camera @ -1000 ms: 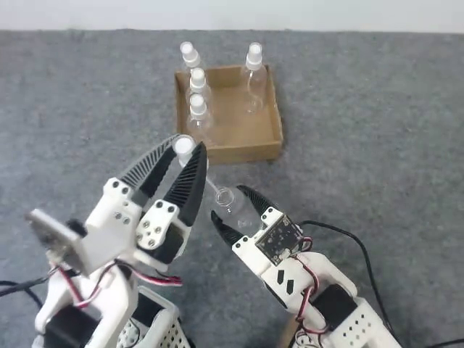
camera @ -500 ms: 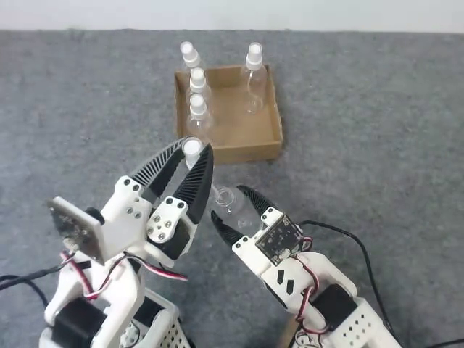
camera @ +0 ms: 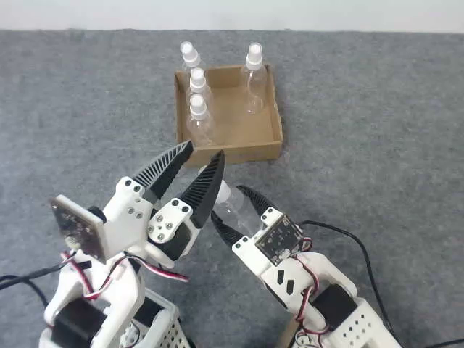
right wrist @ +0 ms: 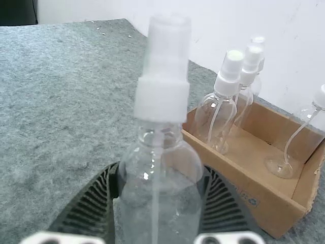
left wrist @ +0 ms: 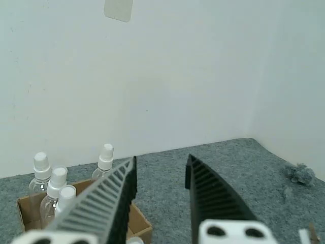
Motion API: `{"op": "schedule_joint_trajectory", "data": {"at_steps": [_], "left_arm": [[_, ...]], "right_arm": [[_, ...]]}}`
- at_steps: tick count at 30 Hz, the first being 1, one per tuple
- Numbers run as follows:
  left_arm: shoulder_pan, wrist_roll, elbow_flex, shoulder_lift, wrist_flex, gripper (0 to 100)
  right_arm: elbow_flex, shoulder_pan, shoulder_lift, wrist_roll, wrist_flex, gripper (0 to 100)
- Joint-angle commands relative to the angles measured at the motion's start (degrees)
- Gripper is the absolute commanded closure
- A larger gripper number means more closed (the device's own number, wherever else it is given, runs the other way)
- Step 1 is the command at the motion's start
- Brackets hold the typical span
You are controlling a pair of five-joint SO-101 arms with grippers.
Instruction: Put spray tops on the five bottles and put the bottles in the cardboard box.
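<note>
Frankly, my left hand [camera: 205,151] is apart, my right hand [right wrist: 157,206] clamps the bottle [right wrist: 160,173]; its spray top [right wrist: 163,76], if loose, could topple.

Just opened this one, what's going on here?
The right gripper is shut on a clear bottle with a white spray top sitting on its neck; whether the top is fully fastened cannot be told. The left gripper hovers close above it, jaws open and holding nothing. Four other bottles with tops stand in the cardboard box just beyond. The fifth bottle is not yet in the box.
</note>
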Motion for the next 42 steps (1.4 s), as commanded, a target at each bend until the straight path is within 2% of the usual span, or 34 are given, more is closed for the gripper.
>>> {"op": "schedule_joint_trajectory", "data": {"at_steps": [1, 5, 13, 17, 21, 24, 27, 33, 42], "left_arm": [[-0.09, 0.26, -0.57, -0.35, 0.09, 86], [-0.09, -0.70, -0.57, -0.35, 0.88, 86], [-0.09, -7.91, -0.92, -0.35, 1.32, 97], [-1.32, -10.55, -1.01, -0.35, 1.23, 98], [-9.23, -9.49, -0.92, -0.35, -1.41, 98], [-15.38, -5.98, -0.57, -0.35, -2.29, 98], [-18.64, -1.93, 0.66, -0.35, -2.02, 98], [-19.69, -0.18, 6.64, -0.35, -3.78, 98], [-19.69, -0.09, 18.86, -0.35, -15.65, 98]], "right_arm": [[1.14, -0.13, -1.27, 0.88, -0.40, 96.8], [1.14, 0.92, -1.27, 0.88, -0.40, 96.8], [1.14, 7.78, -1.27, 0.79, -0.57, 96.8], [1.23, 9.98, -1.27, 0.70, 1.10, 96.9], [1.23, 10.33, -1.27, 0.44, 2.77, 96.9], [1.23, 10.33, -1.27, 0.26, 2.68, 96.9], [1.23, 10.33, -1.27, 0.26, 2.77, 96.9], [0.97, 10.42, -1.27, 0.53, 2.33, 96.9], [0.79, 9.98, -1.36, 0.35, -1.45, 96.9]]}}
